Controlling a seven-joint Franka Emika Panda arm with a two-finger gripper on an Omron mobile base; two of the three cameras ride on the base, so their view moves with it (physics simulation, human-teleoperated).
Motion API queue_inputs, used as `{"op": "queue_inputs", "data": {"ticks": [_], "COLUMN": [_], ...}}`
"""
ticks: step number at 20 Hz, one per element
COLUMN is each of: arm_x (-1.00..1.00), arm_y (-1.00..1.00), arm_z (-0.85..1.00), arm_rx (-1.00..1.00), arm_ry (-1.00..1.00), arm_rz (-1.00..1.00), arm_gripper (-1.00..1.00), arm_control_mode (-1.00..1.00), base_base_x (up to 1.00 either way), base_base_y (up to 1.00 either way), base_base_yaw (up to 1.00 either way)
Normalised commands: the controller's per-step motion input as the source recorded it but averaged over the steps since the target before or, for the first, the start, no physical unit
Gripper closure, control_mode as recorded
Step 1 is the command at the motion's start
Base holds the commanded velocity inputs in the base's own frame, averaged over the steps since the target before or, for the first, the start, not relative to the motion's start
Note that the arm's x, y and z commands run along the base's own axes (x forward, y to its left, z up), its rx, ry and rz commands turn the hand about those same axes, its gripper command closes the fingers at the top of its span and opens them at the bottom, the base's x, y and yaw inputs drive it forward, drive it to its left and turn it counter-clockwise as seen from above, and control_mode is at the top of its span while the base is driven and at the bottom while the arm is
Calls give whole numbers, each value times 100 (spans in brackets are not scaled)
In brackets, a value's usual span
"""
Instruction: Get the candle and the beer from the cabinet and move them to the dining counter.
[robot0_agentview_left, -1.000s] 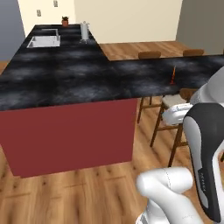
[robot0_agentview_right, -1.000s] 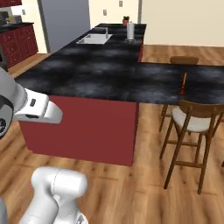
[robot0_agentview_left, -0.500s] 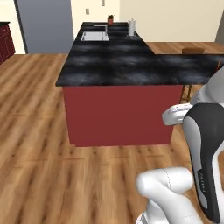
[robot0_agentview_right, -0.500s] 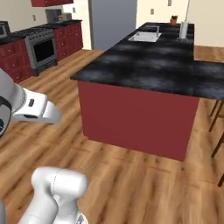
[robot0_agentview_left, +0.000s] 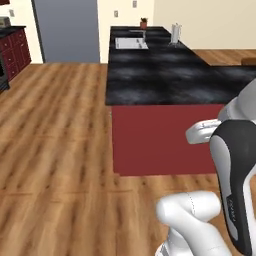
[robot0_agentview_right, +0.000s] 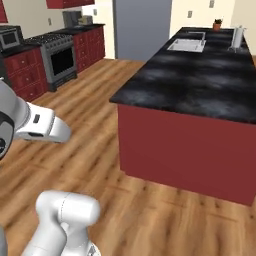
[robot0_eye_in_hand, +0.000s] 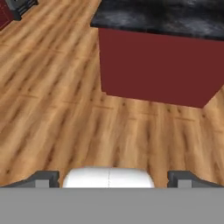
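Nothing held: claw (robot0_eye_in_hand: 112, 178) spread wide, aimed at wood floor (robot0_eye_in_hand: 57, 109) beside the red island worktop (robot0_agentview_left: 165, 80). Candle and beer not visible from here. Keep arm tucked while driving; give the island corner margin.

A home kitchen. A red-sided island (robot0_agentview_left: 165, 140) with a black marble-look top stands at about one o'clock, with a sink (robot0_agentview_left: 131, 43) and a small potted plant (robot0_agentview_left: 144, 23) at its far end. A stove (robot0_agentview_right: 61, 60) among red drawer units (robot0_agentview_right: 25, 75) sits at ten o'clock. Wood plank floor (robot0_agentview_left: 55, 150) runs throughout.
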Motion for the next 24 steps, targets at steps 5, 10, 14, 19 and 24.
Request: {"op": "queue_inputs", "data": {"ticks": [5,10,14,19,24], "arm_x": [0,0,0,0,0], "arm_y": [0,0,0,0,0], "arm_z": [0,0,0,0,0], "arm_rx": [0,0,0,0,0], "arm_ry": [0,0,0,0,0], "arm_rz": [0,0,0,0,0], "arm_gripper": [-100,-100,-100,-100,-100], "arm_control_mode": [100,100,100,100,100], "base_base_x": [100,100,100,95,85], "base_base_y": [100,100,100,100,100], "base_base_yaw": [-13,-23,-23,-23,-21]}}
